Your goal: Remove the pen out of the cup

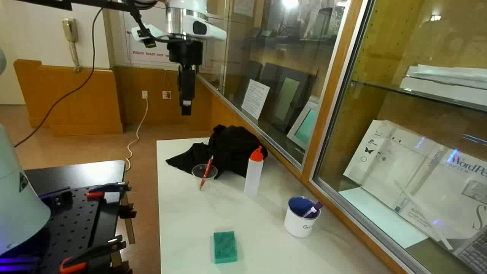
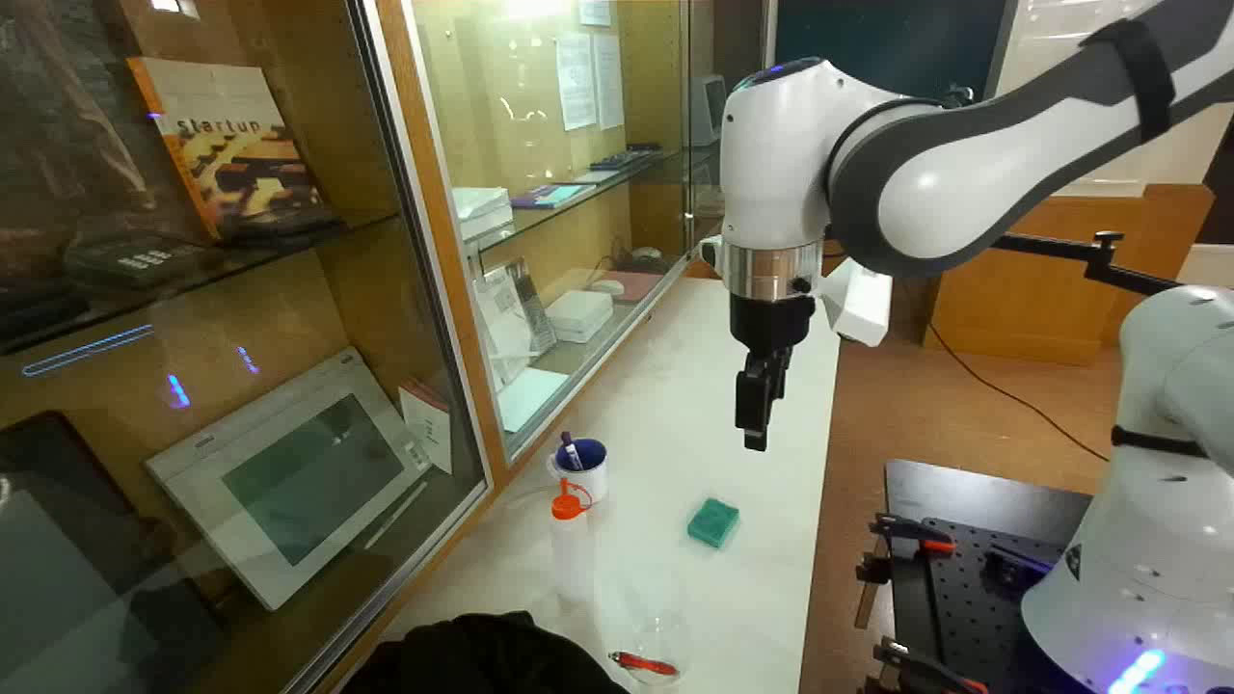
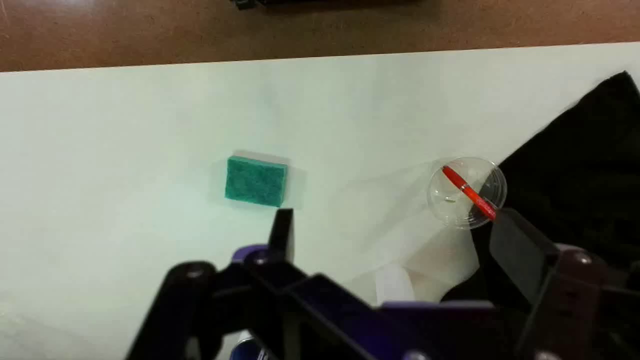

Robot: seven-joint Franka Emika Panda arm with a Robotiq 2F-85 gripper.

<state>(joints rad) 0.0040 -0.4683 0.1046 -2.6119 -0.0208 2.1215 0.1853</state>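
The red pen (image 1: pixel 206 173) leans in a clear plastic cup (image 1: pixel 196 174), with its upper end above the rim. The pen (image 2: pixel 648 663) and the cup (image 2: pixel 667 631) show near the bottom edge in an exterior view. In the wrist view, the pen (image 3: pixel 469 193) crosses the cup (image 3: pixel 442 202) at right, and one end meets the outline of the right finger. My gripper (image 1: pixel 186 108) hangs high above the table, well apart from the cup. The gripper also shows in an exterior view (image 2: pixel 755 434). In the wrist view, its fingers (image 3: pixel 395 227) are wide apart with nothing between them.
A white bottle with a red cap (image 1: pixel 253 177) and a black cloth (image 1: pixel 236 148) stand beside the cup. A white mug (image 1: pixel 298 224) holds a purple-capped marker. A green sponge (image 1: pixel 225 247) lies on the white table (image 1: pixel 182 228). A glass cabinet (image 1: pixel 310 167) borders the table.
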